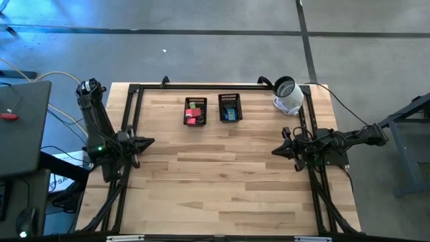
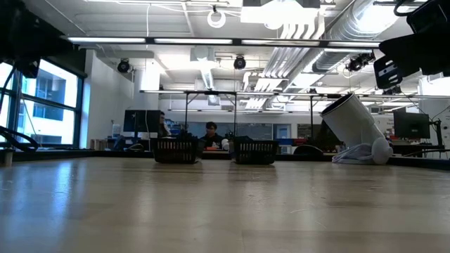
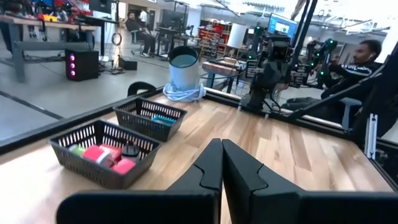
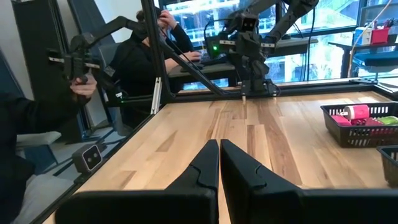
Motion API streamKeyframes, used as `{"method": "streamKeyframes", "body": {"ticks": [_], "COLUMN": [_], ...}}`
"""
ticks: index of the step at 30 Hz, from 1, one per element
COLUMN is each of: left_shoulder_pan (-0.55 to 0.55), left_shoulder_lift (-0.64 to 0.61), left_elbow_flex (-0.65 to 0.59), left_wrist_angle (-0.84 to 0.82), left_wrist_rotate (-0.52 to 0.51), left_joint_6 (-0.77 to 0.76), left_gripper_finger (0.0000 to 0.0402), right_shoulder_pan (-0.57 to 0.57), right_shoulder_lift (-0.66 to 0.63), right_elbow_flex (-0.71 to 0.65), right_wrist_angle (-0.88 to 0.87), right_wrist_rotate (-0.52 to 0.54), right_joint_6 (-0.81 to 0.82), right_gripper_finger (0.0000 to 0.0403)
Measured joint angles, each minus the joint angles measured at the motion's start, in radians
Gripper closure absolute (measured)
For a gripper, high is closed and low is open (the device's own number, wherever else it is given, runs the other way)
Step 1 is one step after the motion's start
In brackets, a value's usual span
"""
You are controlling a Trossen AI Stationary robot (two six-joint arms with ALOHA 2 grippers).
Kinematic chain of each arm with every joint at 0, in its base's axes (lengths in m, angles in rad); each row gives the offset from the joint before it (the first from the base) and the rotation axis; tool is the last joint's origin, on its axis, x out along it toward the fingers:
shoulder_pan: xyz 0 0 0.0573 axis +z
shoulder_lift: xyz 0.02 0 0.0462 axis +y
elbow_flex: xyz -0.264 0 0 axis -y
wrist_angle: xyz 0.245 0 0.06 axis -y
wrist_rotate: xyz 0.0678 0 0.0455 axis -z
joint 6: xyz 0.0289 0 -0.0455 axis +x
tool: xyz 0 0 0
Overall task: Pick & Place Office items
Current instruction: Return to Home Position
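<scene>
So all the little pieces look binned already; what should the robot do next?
Likely nothing more than park: the left gripper and right gripper are shut, at the table sides, and the small pieces sit inside the two mesh trays.

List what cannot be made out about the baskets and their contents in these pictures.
Low view: mesh walls hide what lies in the left basket and right basket.
High view: the items are too small to count.
Right wrist view: the picture's edge cuts off the right basket.
</scene>
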Motion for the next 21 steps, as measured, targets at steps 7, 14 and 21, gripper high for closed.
{"method": "streamKeyframes", "body": {"ticks": [7,14,21], "left_shoulder_pan": [0.001,0.004,0.065], "left_shoulder_lift": [0.000,0.000,0.032], "left_elbow_flex": [-0.109,-0.120,-0.121], "left_wrist_angle": [0.043,0.045,0.047], "left_wrist_rotate": [0.014,0.014,0.008], "left_joint_6": [-0.145,-0.172,-0.158], "left_gripper_finger": [0.0401,0.0401,0.0401], "right_shoulder_pan": [0.000,0.000,0.000], "right_shoulder_lift": [0.000,0.000,0.000], "right_elbow_flex": [-0.001,-0.001,-0.001], "right_wrist_angle": [0.003,0.004,0.005], "right_wrist_rotate": [-0.018,-0.019,-0.017], "right_joint_6": [0.019,0.022,0.022], "right_gripper_finger": [0.0401,0.0401,0.0401]}}
